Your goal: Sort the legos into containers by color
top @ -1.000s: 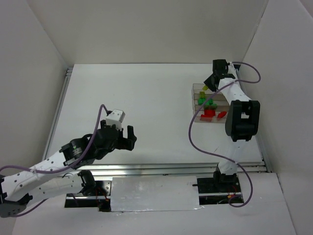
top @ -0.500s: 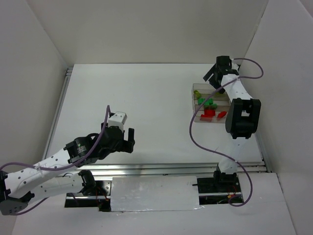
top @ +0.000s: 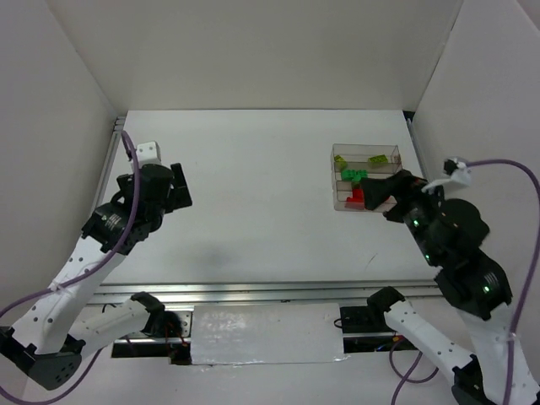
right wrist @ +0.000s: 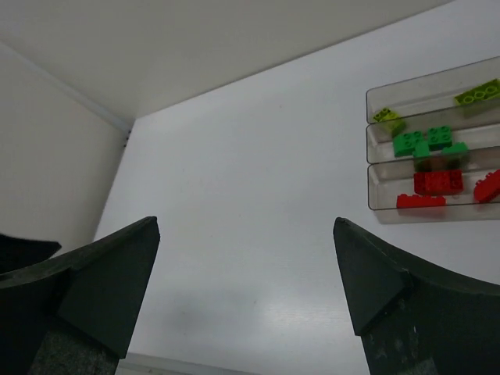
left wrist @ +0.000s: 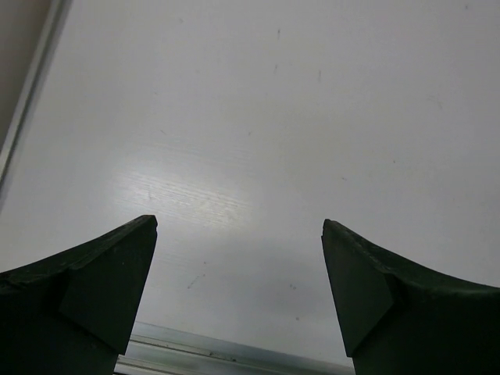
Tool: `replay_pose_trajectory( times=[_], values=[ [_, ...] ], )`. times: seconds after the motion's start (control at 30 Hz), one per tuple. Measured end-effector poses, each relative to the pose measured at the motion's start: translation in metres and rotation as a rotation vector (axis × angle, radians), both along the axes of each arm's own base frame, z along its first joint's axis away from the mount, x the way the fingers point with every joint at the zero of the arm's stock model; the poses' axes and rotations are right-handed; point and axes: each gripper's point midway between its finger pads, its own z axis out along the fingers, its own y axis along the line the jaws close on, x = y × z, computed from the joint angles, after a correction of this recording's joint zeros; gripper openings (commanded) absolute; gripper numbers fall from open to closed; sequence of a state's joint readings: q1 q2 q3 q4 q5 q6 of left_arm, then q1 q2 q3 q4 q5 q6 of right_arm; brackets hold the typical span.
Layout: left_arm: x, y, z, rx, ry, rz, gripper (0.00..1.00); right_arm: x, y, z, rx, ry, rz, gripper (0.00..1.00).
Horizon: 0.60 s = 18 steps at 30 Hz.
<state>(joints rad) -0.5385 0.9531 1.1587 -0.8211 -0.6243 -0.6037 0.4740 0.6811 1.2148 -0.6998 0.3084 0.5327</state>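
Observation:
The clear tray (top: pixel 335 179) sits at the right of the table, also at the right edge of the right wrist view (right wrist: pixel 370 190). Its far compartment holds yellow-green legos (top: pixel 377 159) (right wrist: pixel 478 92), the middle one dark green legos (top: pixel 354 175) (right wrist: pixel 430 142), the near one red legos (top: pixel 358 197) (right wrist: pixel 437 181). My right gripper (top: pixel 381 196) (right wrist: pixel 246 226) hangs open and empty above the tray's near right side. My left gripper (top: pixel 181 187) (left wrist: pixel 238 225) is open and empty over bare table at the left.
White walls enclose the table on the left, back and right. A metal rail (top: pixel 278 291) runs along the near edge, and another rail (top: pixel 116 135) lines the left edge close to the left arm.
My right gripper opened, left a yellow-green lego in the far compartment and drew back toward the near right. The left arm shifted farther back and to the left.

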Motion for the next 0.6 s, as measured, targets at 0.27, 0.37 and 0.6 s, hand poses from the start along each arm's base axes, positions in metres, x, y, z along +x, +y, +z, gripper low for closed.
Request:
replay_pose_trajectory(
  times=[0.27,0.37,0.6],
  values=[
    [-0.029,0.038,0.038,-0.026,-0.121,0.069,1.0,-0.094,-0.041,0.001,-0.012,-0.027,0.045,1.0],
    [-0.056,0.055,0.052,-0.069,-0.219,0.084,0.99,-0.116,-0.053,-0.001,-0.03,-0.041,0.054,1.0],
    [-0.096,0.086,0.048,-0.097,-0.324,0.142,1.0,-0.128,-0.06,-0.024,-0.09,0.017,0.058,1.0]
  ],
)
